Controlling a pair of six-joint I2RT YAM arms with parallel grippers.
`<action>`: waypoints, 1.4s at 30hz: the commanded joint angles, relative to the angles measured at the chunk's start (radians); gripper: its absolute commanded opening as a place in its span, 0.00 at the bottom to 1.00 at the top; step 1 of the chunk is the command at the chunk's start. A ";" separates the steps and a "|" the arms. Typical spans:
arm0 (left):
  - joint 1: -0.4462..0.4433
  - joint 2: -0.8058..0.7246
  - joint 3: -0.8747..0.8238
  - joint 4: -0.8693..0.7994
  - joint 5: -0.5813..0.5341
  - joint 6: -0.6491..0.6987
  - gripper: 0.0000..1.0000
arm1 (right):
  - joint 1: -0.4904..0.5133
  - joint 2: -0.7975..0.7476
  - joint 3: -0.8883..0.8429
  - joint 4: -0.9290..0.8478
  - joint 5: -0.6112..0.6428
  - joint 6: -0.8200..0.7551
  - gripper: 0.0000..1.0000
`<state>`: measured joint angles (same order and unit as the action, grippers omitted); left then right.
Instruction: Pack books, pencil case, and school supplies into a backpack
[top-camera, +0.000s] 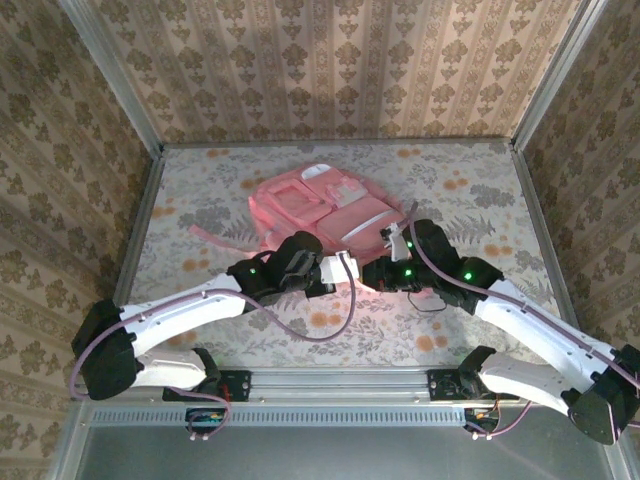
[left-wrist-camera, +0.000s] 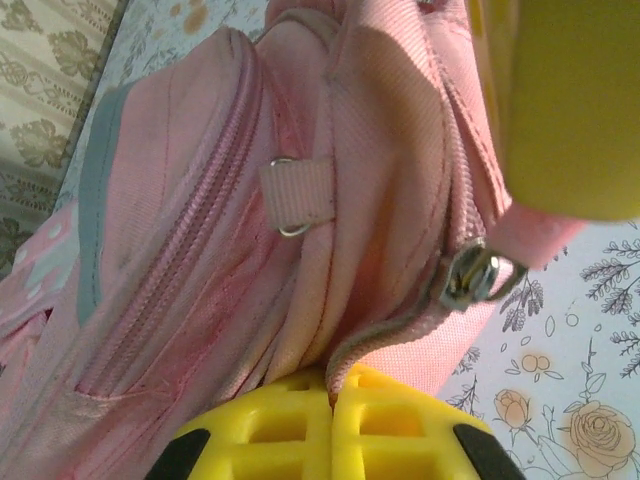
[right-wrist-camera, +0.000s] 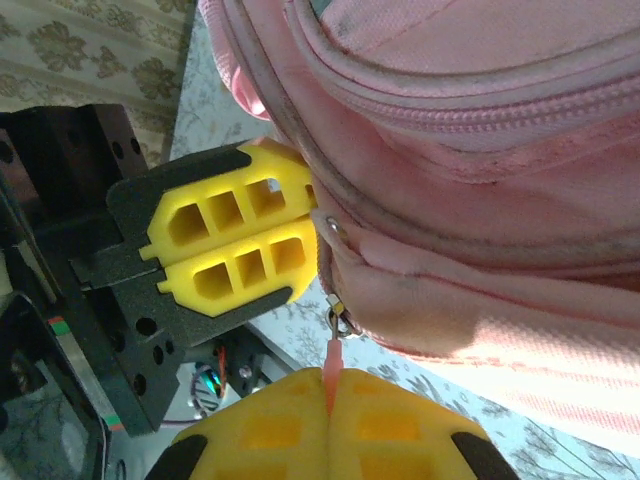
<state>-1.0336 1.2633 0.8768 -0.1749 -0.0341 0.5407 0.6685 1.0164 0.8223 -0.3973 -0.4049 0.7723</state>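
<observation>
The pink backpack (top-camera: 318, 203) lies flat in the middle of the table. My left gripper (top-camera: 350, 266) sits at its near edge, shut on the fabric zip edge (left-wrist-camera: 385, 335) just below the metal zip slider (left-wrist-camera: 470, 276). My right gripper (top-camera: 372, 274) is beside it, shut on the thin pink zip pull tag (right-wrist-camera: 329, 362) that hangs from the slider. The left gripper (right-wrist-camera: 308, 232) shows in the right wrist view, pressed against the backpack (right-wrist-camera: 470, 150). One of the right gripper's yellow fingers (left-wrist-camera: 570, 100) shows blurred in the left wrist view. Books, pencil case and school supplies are out of view.
The table (top-camera: 470, 190) has a floral cloth and metal frame rails along its sides, with wallpapered walls behind. A backpack strap (top-camera: 213, 238) trails to the left. A black cable (top-camera: 430, 303) lies under my right arm. Both arms cross the near half of the table.
</observation>
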 joint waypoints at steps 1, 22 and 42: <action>-0.019 -0.011 0.025 0.139 0.026 -0.052 0.00 | 0.027 0.012 -0.012 0.262 -0.142 0.087 0.00; 0.035 -0.152 -0.066 0.136 -0.008 -0.105 0.00 | 0.012 -0.107 0.029 -0.228 0.228 -0.116 0.00; 0.101 -0.216 -0.053 -0.025 -0.026 -0.149 0.00 | -0.116 -0.187 -0.040 -0.318 0.257 -0.175 0.00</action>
<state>-0.9585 1.1095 0.7853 -0.2142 -0.0006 0.4408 0.5739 0.8448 0.8104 -0.6361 -0.2085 0.6044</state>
